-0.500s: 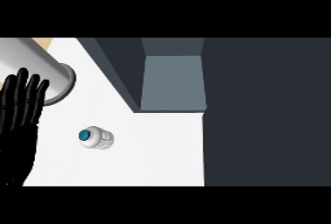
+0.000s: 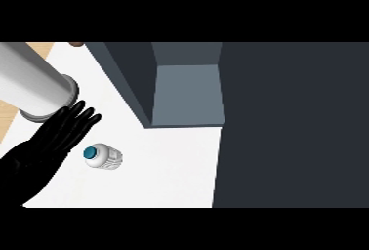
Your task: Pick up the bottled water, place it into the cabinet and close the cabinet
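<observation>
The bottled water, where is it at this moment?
In the head view the bottled water stands upright on the white counter at the left side, just right of the open left robot hand and lower left of the cabinet.

The white counter top [image 2: 173,176] carries the bottled water [image 2: 103,156], standing upright near its left side with the blue cap facing up. A grey cabinet [image 2: 186,93] stands farther back, to the bottle's right.
</observation>
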{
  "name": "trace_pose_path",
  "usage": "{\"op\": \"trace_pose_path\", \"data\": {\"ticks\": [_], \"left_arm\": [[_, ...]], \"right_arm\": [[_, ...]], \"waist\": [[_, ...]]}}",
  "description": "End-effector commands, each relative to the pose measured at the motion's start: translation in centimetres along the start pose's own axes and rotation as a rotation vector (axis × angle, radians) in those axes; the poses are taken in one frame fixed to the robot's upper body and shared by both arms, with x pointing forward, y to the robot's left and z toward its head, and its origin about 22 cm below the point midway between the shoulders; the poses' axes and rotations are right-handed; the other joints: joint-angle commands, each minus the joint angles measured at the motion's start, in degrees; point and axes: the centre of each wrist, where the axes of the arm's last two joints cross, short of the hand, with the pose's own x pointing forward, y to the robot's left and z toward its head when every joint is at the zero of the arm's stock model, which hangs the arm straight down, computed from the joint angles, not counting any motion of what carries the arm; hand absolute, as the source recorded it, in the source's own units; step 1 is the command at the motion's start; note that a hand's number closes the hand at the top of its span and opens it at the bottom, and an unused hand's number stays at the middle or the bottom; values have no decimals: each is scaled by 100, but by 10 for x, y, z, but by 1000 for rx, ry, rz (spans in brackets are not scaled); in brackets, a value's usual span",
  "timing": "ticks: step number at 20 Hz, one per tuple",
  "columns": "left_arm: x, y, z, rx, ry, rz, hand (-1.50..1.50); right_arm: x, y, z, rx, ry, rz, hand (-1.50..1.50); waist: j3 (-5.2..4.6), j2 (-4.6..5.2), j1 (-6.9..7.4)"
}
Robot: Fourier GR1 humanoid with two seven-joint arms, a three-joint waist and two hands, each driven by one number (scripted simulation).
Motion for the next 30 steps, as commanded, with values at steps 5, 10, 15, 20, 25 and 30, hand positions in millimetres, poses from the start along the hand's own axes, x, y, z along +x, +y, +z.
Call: {"op": "trace_pose_path", "data": {"ticks": [5,10,15,20,25,30], "left_arm": [[29,81,45,-188,53,193,-150],[53,117,64,-198,113,221,-150],[65,120,59,-208,137,228,-150],[43,132,72,-231,192,177,-150],[25,119,55,-244,223,136,-150],[10,128,23,-188,250,109,-150]], "right_arm": [[32,8,29,83,59,-65,-150],[61,10,36,83,43,-68,-150],[52,33,37,74,44,-65,-150],[63,44,40,73,35,-76,-150],[88,42,31,67,36,-81,-150],[78,54,37,94,52,-66,-150]], "waist": [[7,-45,36],[10,-36,101],[12,-36,131],[9,-35,111],[6,-32,123],[8,-31,66]]}}
